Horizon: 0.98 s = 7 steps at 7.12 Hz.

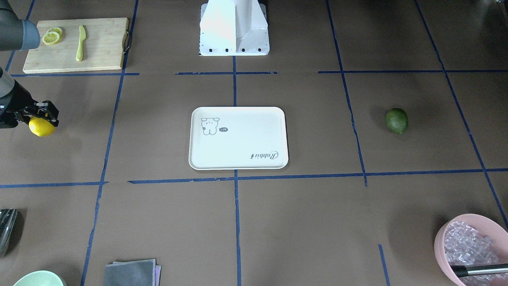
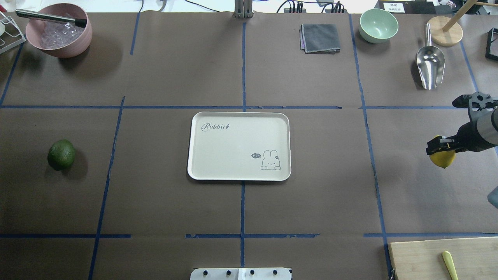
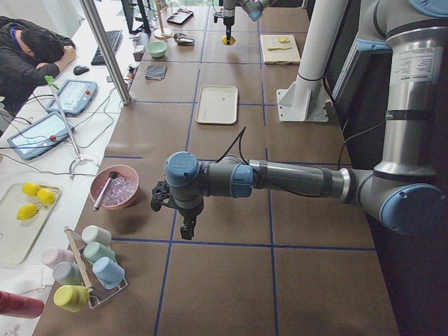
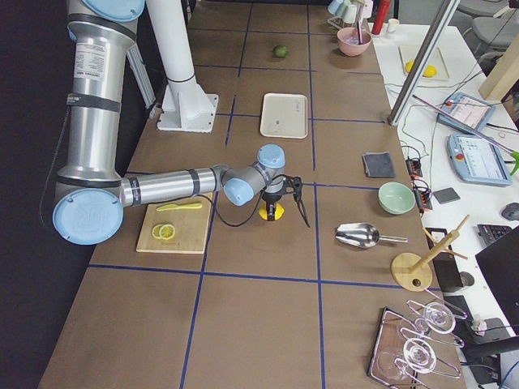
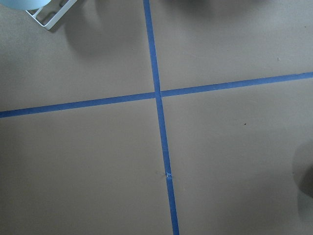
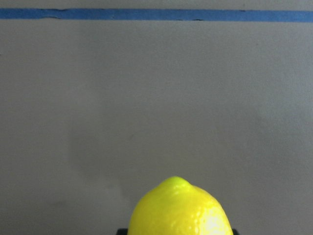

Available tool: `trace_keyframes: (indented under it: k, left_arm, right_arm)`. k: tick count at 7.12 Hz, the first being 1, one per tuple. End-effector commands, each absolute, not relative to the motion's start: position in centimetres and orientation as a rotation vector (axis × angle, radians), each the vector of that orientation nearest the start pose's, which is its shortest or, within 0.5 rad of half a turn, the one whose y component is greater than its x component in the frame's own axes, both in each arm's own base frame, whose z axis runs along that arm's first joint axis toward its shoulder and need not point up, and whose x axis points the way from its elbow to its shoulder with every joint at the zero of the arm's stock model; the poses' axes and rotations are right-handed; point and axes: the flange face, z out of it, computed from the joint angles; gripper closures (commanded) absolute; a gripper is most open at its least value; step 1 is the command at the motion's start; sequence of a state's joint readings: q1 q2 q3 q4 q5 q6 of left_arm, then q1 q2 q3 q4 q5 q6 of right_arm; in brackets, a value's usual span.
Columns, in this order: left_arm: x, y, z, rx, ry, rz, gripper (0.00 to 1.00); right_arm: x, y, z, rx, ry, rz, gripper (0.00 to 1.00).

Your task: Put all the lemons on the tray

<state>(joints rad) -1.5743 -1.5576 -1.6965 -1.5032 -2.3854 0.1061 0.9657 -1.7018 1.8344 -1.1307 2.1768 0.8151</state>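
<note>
The yellow lemon (image 1: 41, 128) is at the table's far right side from the robot, between the fingers of my right gripper (image 1: 41, 118), which is shut on it from above. It also shows in the overhead view (image 2: 442, 159) and fills the bottom of the right wrist view (image 6: 180, 210). The dark green lemon (image 1: 397, 120) lies alone on the table on the robot's left (image 2: 61, 154). The cream tray (image 1: 238, 159) sits empty at the table's middle (image 2: 233, 147). My left gripper (image 3: 183, 222) shows only in the exterior left view, well above the table; I cannot tell whether it is open.
A wooden cutting board (image 1: 103, 43) with lemon slices (image 1: 51, 36) and a yellow-green knife (image 1: 81, 43) lies near the robot's right. A pink bowl (image 2: 58, 39), grey cloth (image 2: 320, 37), green bowl (image 2: 378, 25) and metal scoop (image 2: 430, 64) line the far edge.
</note>
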Motion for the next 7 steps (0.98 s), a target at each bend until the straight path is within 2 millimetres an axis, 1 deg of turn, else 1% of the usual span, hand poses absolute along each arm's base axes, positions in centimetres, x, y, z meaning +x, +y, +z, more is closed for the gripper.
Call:
trace_keyframes:
  k: [1, 2, 3, 4, 5, 6, 7]
  left_arm:
    - [-2.9, -49.2, 56.7, 0.103, 0.801, 0.136, 0.00]
    - [0.6, -49.1, 53.9, 0.084, 0.786, 0.109, 0.00]
    - [4.5, -48.4, 51.1, 0.040, 0.802, 0.045, 0.00]
    - [7.1, -47.9, 49.5, 0.046, 0.829, 0.002, 0.00]
    - [10.4, -47.6, 48.6, 0.059, 0.850, -0.027, 0.00]
    - [14.0, -47.1, 48.6, 0.067, 0.817, -0.043, 0.00]
    - [16.4, -46.5, 48.7, 0.084, 0.804, -0.057, 0.00]
  right_arm:
    - [-17.6, -42.7, 42.9, -0.002, -0.859, 0.063, 1.00]
    - [-19.0, -44.9, 36.8, 0.000, -0.848, 0.070, 1.00]
    - [-21.0, -45.4, 33.0, -0.006, -0.852, 0.050, 1.00]
    - [-22.9, -45.4, 30.7, -0.005, -0.869, 0.053, 1.00]
    - [-25.8, -45.2, 27.7, 0.002, -0.882, 0.074, 1.00]
    - [-27.9, -44.6, 25.7, 0.002, -0.894, 0.081, 1.00]
    - [-29.9, -43.9, 23.8, -0.003, -0.907, 0.103, 0.99]
